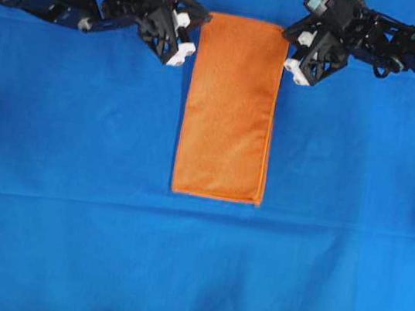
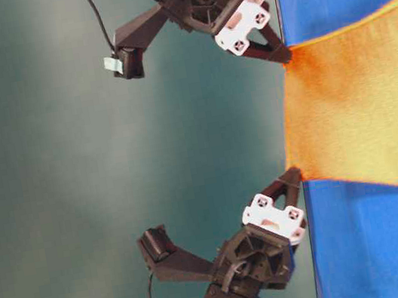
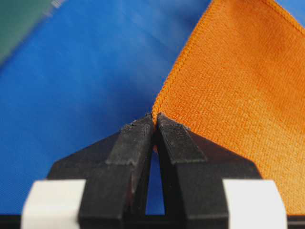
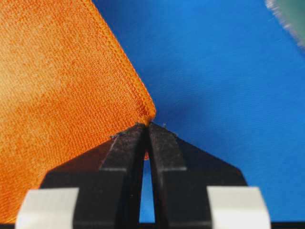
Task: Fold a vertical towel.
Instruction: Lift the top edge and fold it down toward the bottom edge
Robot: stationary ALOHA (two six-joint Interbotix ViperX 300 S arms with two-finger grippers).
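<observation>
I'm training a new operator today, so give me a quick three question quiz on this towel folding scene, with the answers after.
1. True or false: the left gripper is shut on a corner of the towel.
2. What does the right gripper grip? A) the middle of a long edge of the towel B) a corner of the towel C) the blue sheet
3. In the overhead view, does the towel's long side run up and down or across the picture?

Key
1. True: its jaws pinch the hemmed corner.
2. B
3. Up and down, with both pinched corners at the top end.
</observation>
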